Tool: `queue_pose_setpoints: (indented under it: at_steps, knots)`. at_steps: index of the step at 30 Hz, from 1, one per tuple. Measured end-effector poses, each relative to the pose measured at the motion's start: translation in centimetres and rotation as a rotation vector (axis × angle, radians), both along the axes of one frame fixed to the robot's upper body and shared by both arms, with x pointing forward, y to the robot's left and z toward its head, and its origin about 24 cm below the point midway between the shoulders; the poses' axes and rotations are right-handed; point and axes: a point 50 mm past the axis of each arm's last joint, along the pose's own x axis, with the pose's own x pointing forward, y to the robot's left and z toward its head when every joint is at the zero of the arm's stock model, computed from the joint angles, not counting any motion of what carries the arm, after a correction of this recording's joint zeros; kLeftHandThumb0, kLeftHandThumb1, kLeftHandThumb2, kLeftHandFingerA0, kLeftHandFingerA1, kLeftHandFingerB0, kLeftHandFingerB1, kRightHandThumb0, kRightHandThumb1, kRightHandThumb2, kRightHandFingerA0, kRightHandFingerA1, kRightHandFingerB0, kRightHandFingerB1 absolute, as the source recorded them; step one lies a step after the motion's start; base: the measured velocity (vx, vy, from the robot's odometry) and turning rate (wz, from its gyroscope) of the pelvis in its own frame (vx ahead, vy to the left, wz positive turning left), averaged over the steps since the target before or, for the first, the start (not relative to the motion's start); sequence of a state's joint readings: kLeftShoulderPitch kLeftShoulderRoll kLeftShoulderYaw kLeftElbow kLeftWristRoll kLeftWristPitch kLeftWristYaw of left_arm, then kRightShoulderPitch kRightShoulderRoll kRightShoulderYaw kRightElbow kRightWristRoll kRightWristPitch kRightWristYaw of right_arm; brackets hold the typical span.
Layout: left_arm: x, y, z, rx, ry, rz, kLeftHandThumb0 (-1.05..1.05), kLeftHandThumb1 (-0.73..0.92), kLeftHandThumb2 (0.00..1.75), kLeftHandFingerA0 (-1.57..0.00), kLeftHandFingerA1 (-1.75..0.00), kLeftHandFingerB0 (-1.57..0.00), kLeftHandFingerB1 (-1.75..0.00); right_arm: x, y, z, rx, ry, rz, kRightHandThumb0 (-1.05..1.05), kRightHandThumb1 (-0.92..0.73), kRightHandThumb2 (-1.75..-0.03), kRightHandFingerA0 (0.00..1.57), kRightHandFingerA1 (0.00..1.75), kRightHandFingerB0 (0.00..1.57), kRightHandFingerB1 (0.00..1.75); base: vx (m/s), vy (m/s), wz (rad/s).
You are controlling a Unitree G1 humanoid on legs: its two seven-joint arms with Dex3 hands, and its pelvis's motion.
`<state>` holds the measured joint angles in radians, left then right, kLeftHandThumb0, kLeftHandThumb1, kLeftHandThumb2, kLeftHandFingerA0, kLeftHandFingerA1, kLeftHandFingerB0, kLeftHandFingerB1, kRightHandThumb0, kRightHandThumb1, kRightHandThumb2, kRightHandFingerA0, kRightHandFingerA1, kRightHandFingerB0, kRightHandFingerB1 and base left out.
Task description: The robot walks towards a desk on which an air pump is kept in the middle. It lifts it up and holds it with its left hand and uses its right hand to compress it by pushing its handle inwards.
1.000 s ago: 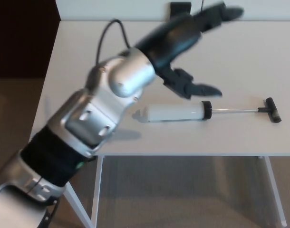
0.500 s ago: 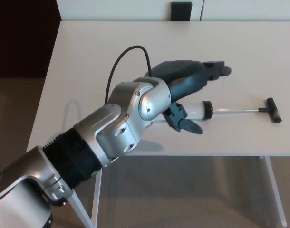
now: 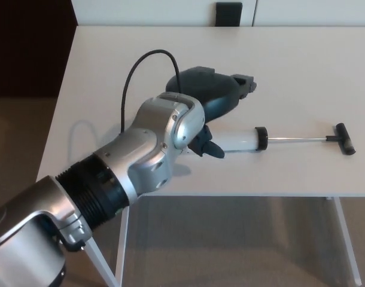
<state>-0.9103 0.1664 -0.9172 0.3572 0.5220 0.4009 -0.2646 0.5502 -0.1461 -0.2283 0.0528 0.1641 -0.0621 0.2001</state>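
Your left hand (image 3: 209, 101) sits over the near end of the air pump (image 3: 242, 140), at the centre of the frame, and the main risk is a grip that closes on too little of the barrel. The dark thumb (image 3: 207, 147) shows clearly, poking out below the wrist on the lower side of the barrel, and other fingers show past the palm at its upper right, clear of the barrel, so you can tell from this view that the fingers are apart and not yet wrapped on the pump. If you lift on a grip that catches only the very end of the barrel, the long rod and the handle (image 3: 343, 138) out at the right of the frame would likely weigh that side down, and the pump could swing or slip out. It could also roll toward the lower edge of the desk (image 3: 302, 66) if a finger nudges it before the grip is firm, since it lies close to that edge.

The pump lies flat on the desk, running left to right across the middle of the frame, with its rod drawn fully out. Its white barrel runs under your palm, the black collar just right of the hand. Your right hand is not in sight
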Motion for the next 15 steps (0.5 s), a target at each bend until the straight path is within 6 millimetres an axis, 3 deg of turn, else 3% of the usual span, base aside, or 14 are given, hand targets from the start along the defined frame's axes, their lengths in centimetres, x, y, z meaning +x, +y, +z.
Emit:
queue_pose_setpoints:
  at_steps: [2, 3, 5, 6, 15]
  knots:
    - [-0.3, -0.4, -0.7, 0.022, 0.005, -0.004, -0.5, 0.32, 0.71, -0.03, -0.4, -0.01, -0.32, 0.1, 0.1, 0.3, -0.001, -0.004, 0.015, -0.35, -0.65, -0.58, 0.74, 0.46, 0.6, 0.43, 0.0, 0.0, 0.0]
    - [-0.5, -0.6, -1.2, 0.036, 0.009, -0.008, -0.29, 0.34, 0.89, 0.0, -0.48, 0.0, -0.48, 0.1, 0.1, 0.4, -0.002, -0.006, 0.023, -0.35, -0.65, -0.59, 0.73, 0.48, 0.61, 0.44, 0.0, 0.0, 0.0]
    - [-0.7, -0.9, -1.7, 0.053, 0.011, -0.011, -0.29, 0.34, 0.89, 0.0, -0.48, 0.0, -0.48, 0.1, 0.2, 0.4, -0.002, -0.005, 0.03, -0.35, -0.65, -0.59, 0.73, 0.48, 0.61, 0.44, 0.0, 0.0, 0.0]
    - [-0.7, -1.1, -2.0, 0.065, 0.016, -0.01, -0.55, 0.39, 0.67, -0.22, -0.41, -0.08, -0.33, 0.1, 0.2, 0.5, -0.002, -0.005, 0.034, -0.34, -0.65, -0.59, 0.73, 0.48, 0.63, 0.44, 0.0, 0.0, 0.0]
    - [-1.1, -1.7, -4.2, 0.102, 0.068, 0.014, -0.55, 0.39, 0.67, -0.28, -0.43, -0.11, -0.35, 0.3, 0.3, 0.7, 0.004, -0.01, 0.054, -0.35, -0.66, -0.6, 0.73, 0.47, 0.64, 0.44, 0.0, 0.0, 0.0]
